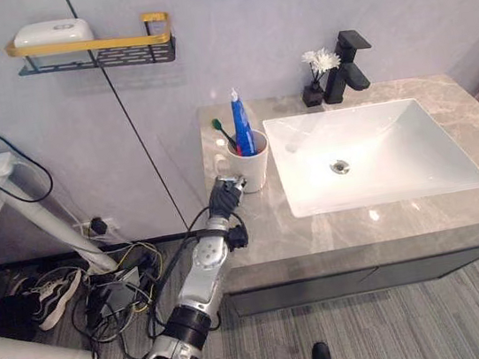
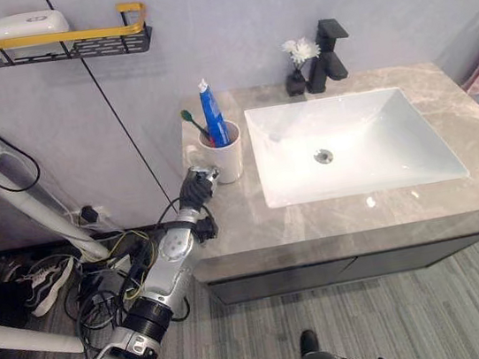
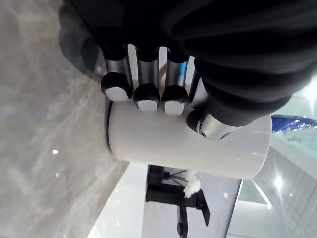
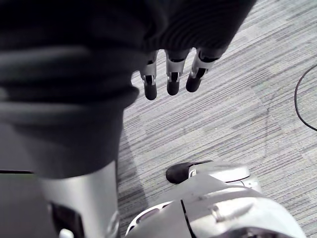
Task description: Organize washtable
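white cup (image 1: 251,169), upright with a toothbrush (image 1: 223,133) and toothpaste tube (image 1: 242,125) in it, was found at the table's (image 1: 336,230) left end. the left hand (image 1: 226,192) was placed just on its near side, fingers (image 3: 147,96) curled shut against its wall, not wrapped round. the right hand (image 4: 171,74) was hung slack.

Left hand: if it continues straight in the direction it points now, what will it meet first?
The white cup. The left hand points at its side, and the fingertips seem to touch it, though depth is unclear.
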`<state>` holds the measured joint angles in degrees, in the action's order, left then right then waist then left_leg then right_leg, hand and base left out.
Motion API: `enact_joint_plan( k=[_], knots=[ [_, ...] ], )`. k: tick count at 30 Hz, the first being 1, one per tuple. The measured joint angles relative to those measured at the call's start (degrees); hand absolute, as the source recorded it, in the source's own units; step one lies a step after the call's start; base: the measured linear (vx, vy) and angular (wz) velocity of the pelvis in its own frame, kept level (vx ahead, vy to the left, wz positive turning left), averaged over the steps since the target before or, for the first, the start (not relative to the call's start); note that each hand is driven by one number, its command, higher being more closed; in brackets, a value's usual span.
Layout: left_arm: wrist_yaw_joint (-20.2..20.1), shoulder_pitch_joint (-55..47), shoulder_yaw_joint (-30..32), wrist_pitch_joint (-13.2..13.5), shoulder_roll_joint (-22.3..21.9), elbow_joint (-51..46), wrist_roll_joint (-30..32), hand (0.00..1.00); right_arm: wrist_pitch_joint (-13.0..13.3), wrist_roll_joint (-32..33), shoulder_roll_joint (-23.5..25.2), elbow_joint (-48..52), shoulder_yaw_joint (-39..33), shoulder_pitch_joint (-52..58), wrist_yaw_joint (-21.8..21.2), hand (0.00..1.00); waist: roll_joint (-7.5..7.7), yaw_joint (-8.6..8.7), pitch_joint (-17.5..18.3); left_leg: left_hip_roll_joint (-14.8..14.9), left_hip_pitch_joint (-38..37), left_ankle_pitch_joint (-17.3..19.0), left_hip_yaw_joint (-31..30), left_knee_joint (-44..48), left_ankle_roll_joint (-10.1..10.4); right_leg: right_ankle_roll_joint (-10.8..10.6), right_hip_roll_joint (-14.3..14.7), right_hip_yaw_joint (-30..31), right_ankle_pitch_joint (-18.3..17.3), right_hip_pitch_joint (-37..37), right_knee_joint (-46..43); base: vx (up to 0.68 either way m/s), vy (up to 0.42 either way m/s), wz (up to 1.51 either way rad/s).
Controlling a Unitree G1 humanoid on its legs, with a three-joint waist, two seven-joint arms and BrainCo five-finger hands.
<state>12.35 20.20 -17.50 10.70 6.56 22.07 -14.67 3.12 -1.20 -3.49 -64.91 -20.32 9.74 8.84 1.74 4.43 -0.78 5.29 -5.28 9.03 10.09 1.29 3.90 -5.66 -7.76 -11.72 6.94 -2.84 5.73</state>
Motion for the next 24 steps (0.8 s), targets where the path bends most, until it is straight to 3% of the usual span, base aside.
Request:
enact_joint_plan(
  k=[9,13,24],
  knots=[
    [1.5,2.8,2.6,-1.0,-0.4,3.5,0.0,1.0,0.0,0.0,0.0,0.3,0.2,0.0,-0.1,0.0,0.03,0.26,0.0,0.0,0.0,0.0,0.3,0.1,0.0,0.0,0.0,0.2,0.0,0.0,0.0,0.0,0.0,0.0],
    [2.4,4.5,5.1,-1.2,-0.7,5.3,-0.1,1.0,-0.1,0.0,0.3,1.9,0.4,0.1,-0.2,0.0,-0.04,1.35,-0.1,0.0,-0.1,0.1,0.6,0.1,0.0,0.0,0.1,0.5,0.0,-0.2,0.0,0.0,0.0,-0.02],
    [3.2,5.3,6.6,-1.5,-0.9,5.2,-0.4,1.0,-0.1,0.0,0.3,1.9,0.4,0.1,-0.7,0.0,-0.13,1.35,-0.1,0.0,-0.2,0.3,0.7,0.1,0.1,-0.1,0.3,1.0,0.1,-0.4,0.0,0.01,0.0,-0.03]
  ],
)
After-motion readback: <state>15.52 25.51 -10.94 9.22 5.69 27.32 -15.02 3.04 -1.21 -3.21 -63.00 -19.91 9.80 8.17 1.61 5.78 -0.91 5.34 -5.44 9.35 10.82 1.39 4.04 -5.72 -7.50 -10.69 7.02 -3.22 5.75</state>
